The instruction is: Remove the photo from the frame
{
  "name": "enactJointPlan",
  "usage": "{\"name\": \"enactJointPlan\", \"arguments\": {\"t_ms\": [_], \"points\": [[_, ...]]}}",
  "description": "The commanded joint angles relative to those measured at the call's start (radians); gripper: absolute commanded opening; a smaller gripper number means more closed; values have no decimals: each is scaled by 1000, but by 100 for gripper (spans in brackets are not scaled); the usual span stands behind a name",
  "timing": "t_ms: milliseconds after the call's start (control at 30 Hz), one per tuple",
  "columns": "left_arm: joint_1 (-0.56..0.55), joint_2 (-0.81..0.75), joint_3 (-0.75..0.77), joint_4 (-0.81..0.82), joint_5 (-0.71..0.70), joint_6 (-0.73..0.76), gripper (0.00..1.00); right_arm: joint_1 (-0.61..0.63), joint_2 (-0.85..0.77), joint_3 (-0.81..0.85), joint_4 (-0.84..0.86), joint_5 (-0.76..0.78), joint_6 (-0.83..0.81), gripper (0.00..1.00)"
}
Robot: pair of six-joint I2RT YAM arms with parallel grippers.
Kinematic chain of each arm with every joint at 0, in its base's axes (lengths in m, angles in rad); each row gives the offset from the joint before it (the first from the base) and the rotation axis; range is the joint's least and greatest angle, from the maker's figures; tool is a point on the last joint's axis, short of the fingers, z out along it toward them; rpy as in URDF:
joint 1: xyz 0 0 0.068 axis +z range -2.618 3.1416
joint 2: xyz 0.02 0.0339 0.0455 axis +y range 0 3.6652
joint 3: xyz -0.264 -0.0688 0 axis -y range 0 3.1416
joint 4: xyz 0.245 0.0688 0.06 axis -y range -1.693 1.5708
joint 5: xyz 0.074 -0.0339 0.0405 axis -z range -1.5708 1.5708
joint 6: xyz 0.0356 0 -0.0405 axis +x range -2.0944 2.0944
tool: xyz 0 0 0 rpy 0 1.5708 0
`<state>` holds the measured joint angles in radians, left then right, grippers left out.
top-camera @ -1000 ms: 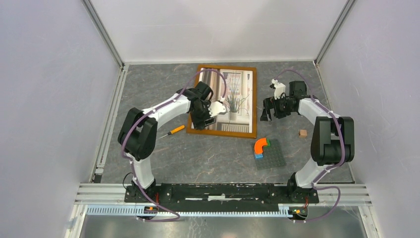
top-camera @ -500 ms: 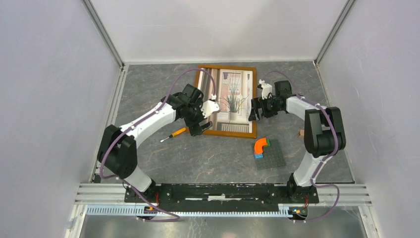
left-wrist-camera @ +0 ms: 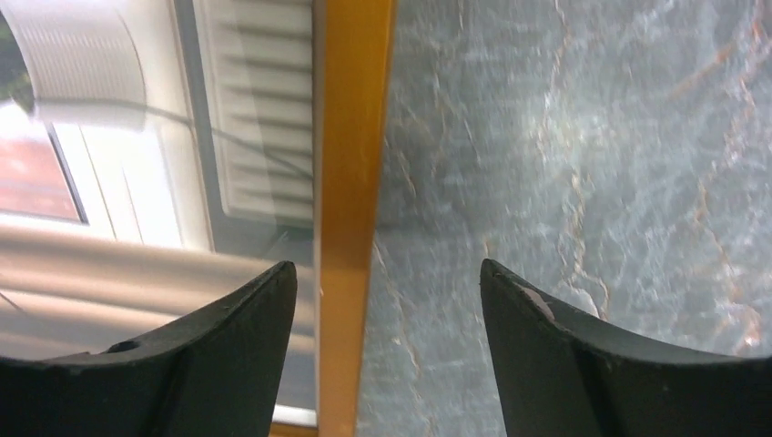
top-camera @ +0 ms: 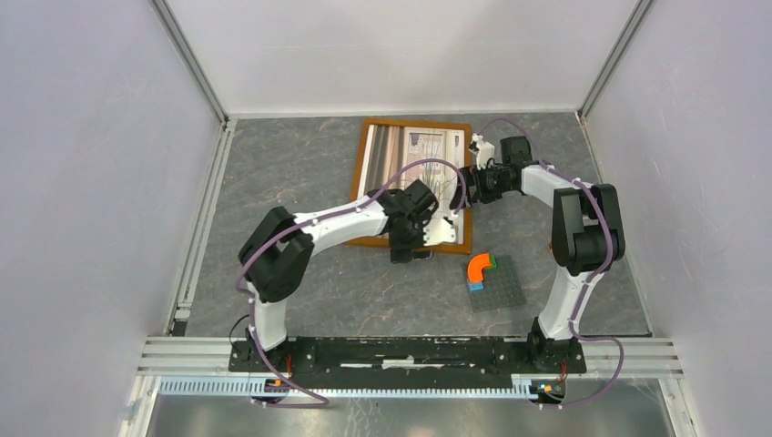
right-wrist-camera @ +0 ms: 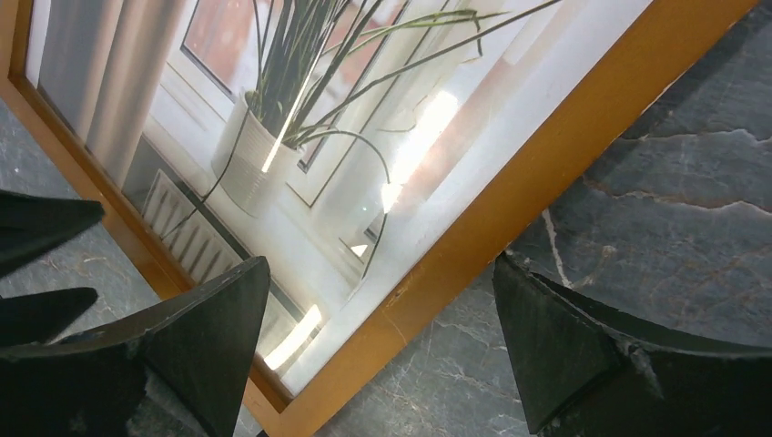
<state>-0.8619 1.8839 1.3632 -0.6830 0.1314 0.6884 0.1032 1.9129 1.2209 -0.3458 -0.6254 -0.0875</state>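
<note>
From above, the frame lies flat and face up on the grey marbled table, toward its far middle and turned slightly askew, with the photo still inside it. The left gripper reaches across to the frame's near edge, close to its middle, while the right gripper sits at the frame's right side. Near the frame's near right corner, clear of the frame, a grey baseplate carries 1 curved orange block, 1 small blue block and 1 small green block. In the left wrist view, the 2 black fingers are spread wide and hold nothing. The orange-brown moulding runs straight up between them, one finger over the glazed picture with its white radiator and the other over bare table. Whether the tips touch anything cannot be told. In the right wrist view, the 2 fingers are likewise spread wide and empty. The moulding crosses diagonally between them, one finger over the picture and the other over the table. The print shows a spiky green plant in a white pot, a pale curtain and a window, with bright glare on the glass.
</note>
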Motion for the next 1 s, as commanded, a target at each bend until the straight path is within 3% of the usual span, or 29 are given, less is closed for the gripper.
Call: {"name": "enactJointPlan", "arguments": {"t_ms": [0,333,500,633,967], "points": [[-29,76,111,-19,-48,53,76,-3,22,73,-12,-59,15,98],[-70,211,177,3,-156,83,57,-144,-76,-5,6,-85,67,98],[-81,229,197,1,-159,52,32,-183,-101,-66,12,-106,75,98],[-80,190,226,-25,-82,1,2,-197,-96,-81,28,-167,112,98],[-63,91,256,-13,0,-73,2,-218,-32,-133,174,-347,301,98]]}}
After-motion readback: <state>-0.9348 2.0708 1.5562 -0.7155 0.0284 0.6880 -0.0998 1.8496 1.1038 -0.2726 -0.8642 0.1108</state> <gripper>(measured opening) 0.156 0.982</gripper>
